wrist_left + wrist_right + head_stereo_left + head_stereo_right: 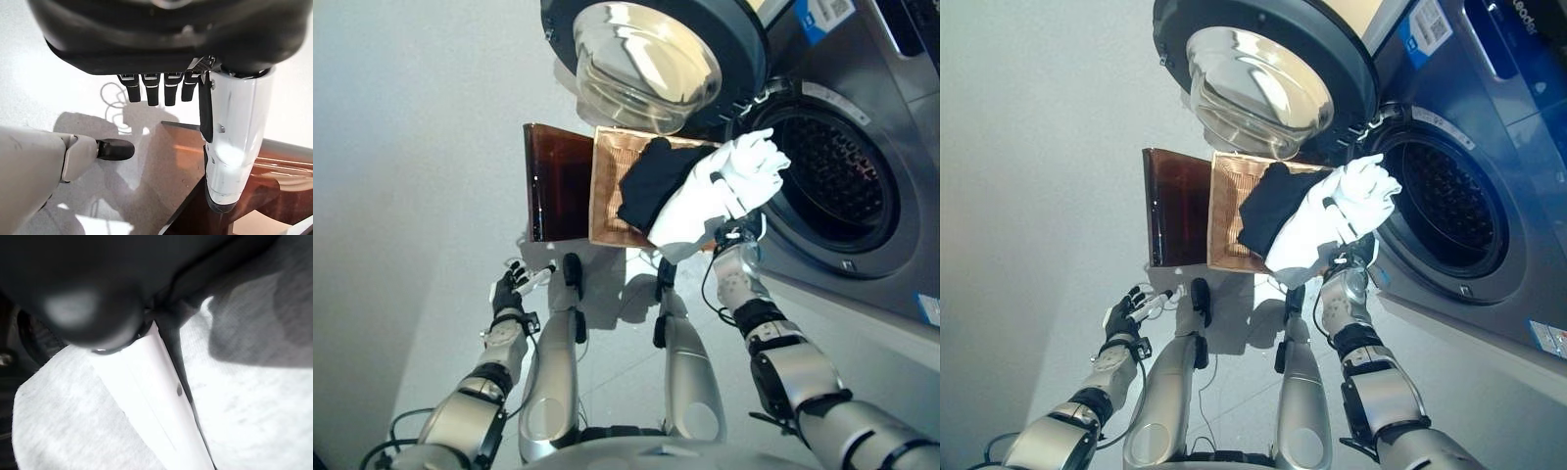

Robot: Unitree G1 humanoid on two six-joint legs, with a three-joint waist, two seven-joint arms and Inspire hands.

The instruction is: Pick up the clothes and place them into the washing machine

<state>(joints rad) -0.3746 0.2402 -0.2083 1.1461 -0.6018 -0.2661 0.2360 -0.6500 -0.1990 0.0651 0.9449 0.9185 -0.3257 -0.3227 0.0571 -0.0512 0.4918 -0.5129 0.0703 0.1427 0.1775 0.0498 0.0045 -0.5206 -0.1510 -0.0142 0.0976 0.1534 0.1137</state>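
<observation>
White garment point(700, 201): bunched in right hand point(736, 238), fingers curled round it, just left of the drum opening point(837, 176). Left hand point(509, 291): low, idle, fingers relaxed.

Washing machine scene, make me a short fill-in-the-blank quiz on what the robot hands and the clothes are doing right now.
1. The washing machine door is ____.
2. The white garment is held by the ____ robot hand.
3. The left robot hand holds ____.
4. A ____ garment lies in the brown basket.

Missing words: open; right; nothing; black
</observation>
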